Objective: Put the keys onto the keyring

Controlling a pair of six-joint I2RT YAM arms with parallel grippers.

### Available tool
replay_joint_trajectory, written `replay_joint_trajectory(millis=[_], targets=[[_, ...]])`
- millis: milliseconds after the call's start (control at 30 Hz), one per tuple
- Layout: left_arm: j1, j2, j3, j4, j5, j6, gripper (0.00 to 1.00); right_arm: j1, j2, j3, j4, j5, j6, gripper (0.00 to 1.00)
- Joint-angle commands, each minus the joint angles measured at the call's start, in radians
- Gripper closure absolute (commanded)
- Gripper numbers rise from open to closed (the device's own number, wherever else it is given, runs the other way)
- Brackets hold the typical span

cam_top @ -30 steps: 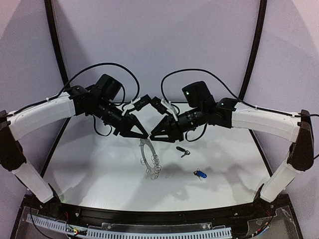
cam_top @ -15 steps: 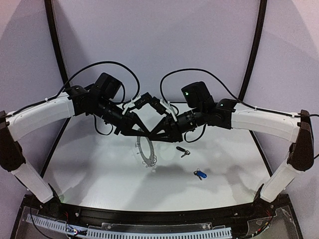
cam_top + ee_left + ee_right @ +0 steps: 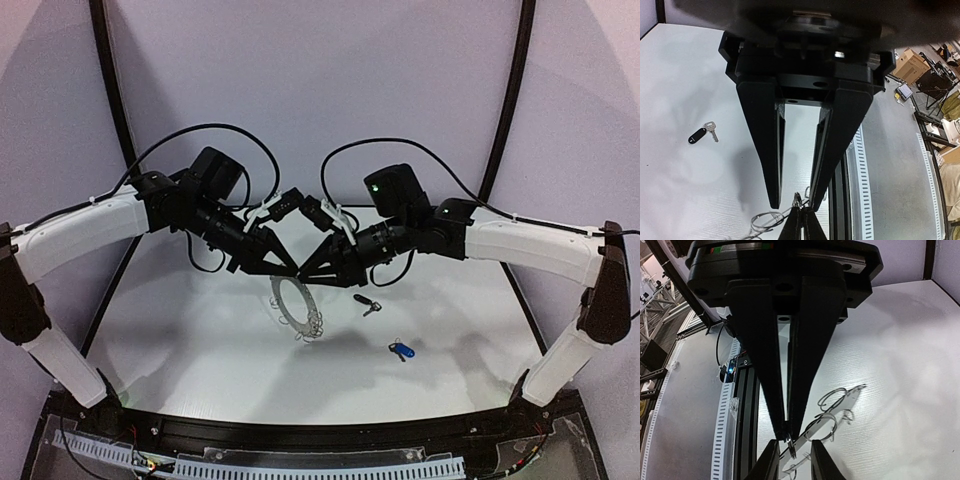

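Observation:
The keyring (image 3: 276, 300), a flat grey disc with thin wire loops, hangs above the table under both grippers' tips. My left gripper (image 3: 293, 270) is open; in the left wrist view its fingers (image 3: 774, 200) stand a little apart with nothing between them. My right gripper (image 3: 788, 436) meets it tip to tip, shut on one small wire loop (image 3: 791, 446) at the disc's (image 3: 840, 407) rim. The black-headed key (image 3: 364, 301) lies on the table right of the ring, also in the left wrist view (image 3: 699, 135). The blue-headed key (image 3: 401, 350) lies nearer the front right.
The white table (image 3: 200, 340) ends at a black rail (image 3: 320, 432) along the near edge, with a slotted cable duct below it. Two curved black posts (image 3: 110, 90) rise at the back. Cables loop over both wrists.
The right gripper has moved in to the left gripper's tips and closed on a wire loop. The keyring, hanging edge-on before, has swung to show its face.

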Motion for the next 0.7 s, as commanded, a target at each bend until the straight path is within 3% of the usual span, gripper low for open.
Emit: replay_joint_trajectory(millis=[0,667], targets=[[-0.016,-0.027,-0.016,-0.049,0.005,0.021,0.99,0.015,-0.035,-0.001,0.043,-0.006,-0.026,0.77],[-0.021,-0.013,-0.010,-0.089,0.003,0.056,0.99,0.014,-0.013,0.013,0.121,-0.025,0.010,0.80]])
